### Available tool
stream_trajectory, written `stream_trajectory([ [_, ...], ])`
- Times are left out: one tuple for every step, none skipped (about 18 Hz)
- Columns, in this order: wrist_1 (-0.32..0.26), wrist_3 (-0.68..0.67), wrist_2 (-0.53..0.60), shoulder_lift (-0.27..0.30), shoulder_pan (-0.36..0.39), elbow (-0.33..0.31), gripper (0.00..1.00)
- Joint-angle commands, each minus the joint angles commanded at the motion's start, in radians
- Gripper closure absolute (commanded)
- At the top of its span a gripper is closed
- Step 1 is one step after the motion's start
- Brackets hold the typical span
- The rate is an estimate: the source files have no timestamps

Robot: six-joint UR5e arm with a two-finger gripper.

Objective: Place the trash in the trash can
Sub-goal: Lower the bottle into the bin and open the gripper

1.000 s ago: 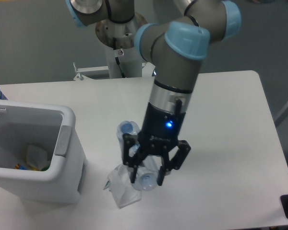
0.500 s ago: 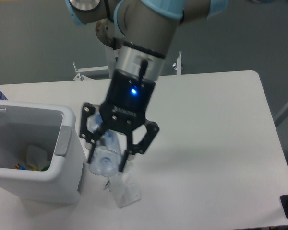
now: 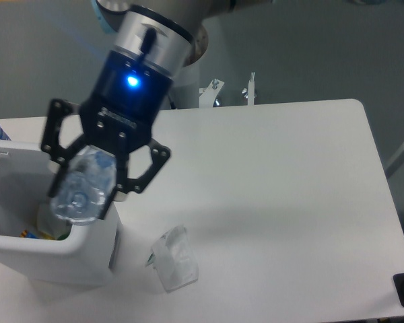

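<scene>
Camera view shows your gripper [image 3: 81,195] pinching the clear crinkled plastic bottle [image 3: 84,188], its long axis tilted, over the white rectangular bin's [image 3: 87,252] right rim, lower left.

Trash can [image 3: 27,252] at the table's [image 3: 289,202] front-left corner, holding scraps [image 3: 50,225] at its bottom. Bottle [image 3: 84,188] above the can's right rim, between the fingers of the gripper [image 3: 81,192], which clamp it from both sides. Wrapper [image 3: 175,259] on the table near the front edge, just right of the can, apart from it.
</scene>
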Motion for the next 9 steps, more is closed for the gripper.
stream_trajectory([
  [0.014,0.0,0.0,-0.008,-0.018,0.0,0.52],
  [0.026,0.002,0.0,-0.018,-0.034,0.0,0.52],
  [0.038,0.003,0.0,-0.028,-0.045,0.0,0.52],
  [0.054,0.008,0.0,-0.038,-0.057,0.002,0.52],
  [0.066,0.008,0.0,-0.041,-0.069,0.002,0.52],
  [0.068,0.008,0.0,-0.045,-0.081,0.0,0.52],
  [0.068,0.009,0.0,-0.045,-0.097,-0.006,0.52],
  [0.069,0.011,0.002,-0.045,-0.103,-0.011,0.52],
  [0.071,0.011,0.002,-0.048,-0.104,-0.009,0.52],
])
